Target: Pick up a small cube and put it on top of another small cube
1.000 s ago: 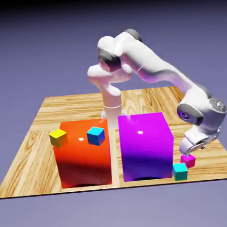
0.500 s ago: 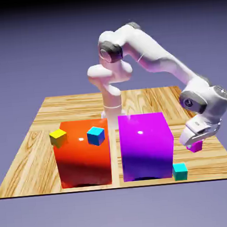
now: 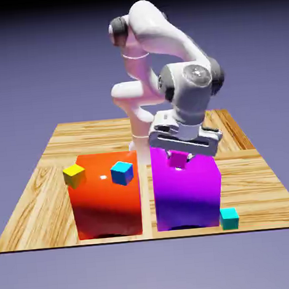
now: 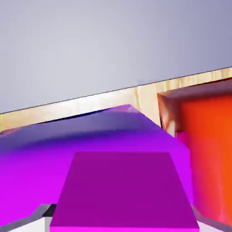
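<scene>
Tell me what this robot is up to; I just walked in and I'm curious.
The robot's gripper holds a small magenta cube between its fingers, over the large purple block. The cube isn't stacked on another small cube yet; the teal, blue and yellow ones have nothing on top.

In the hand view, the held pink cube is running off the bottom edge and is hiding part of the purple block. The red block is being cut off by the right edge. In the exterior view, the gripper and hand are covering the purple block's back part, and the arm is concealing some of the table.
</scene>
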### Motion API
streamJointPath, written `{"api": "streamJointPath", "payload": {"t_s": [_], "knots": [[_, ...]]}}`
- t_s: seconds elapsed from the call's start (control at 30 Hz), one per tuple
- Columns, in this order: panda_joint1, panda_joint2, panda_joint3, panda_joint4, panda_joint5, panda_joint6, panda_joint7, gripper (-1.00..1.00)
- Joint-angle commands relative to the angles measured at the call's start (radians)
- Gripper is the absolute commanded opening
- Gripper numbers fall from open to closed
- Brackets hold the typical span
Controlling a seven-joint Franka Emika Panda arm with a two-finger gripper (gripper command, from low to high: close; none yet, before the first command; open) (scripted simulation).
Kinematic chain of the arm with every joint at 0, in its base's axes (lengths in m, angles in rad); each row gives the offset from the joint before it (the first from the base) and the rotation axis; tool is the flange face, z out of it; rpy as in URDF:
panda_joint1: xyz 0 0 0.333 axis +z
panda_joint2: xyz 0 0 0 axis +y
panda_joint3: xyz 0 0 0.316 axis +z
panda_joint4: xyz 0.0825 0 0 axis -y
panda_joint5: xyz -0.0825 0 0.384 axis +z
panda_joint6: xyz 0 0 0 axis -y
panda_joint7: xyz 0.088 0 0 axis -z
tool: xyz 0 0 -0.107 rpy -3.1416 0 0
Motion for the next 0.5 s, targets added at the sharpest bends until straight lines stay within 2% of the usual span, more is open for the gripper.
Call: {"api": "streamJointPath", "payload": {"t_s": [0.0, 0.17, 0.33, 0.37, 0.47], "knots": [[-0.026, -0.015, -0.034, 0.004, 0.04, -0.019, 0.004, -1.0], [-0.145, -0.034, -0.138, 0.019, 0.193, -0.073, 0.024, -1.0], [-0.133, -0.037, -0.129, -0.157, 0.202, 0.102, 0.01, -1.0], [-0.133, -0.037, -0.129, -0.157, 0.202, 0.102, 0.01, 1.0], [-0.138, -0.036, -0.133, -0.085, 0.198, 0.03, 0.016, 1.0]]}}
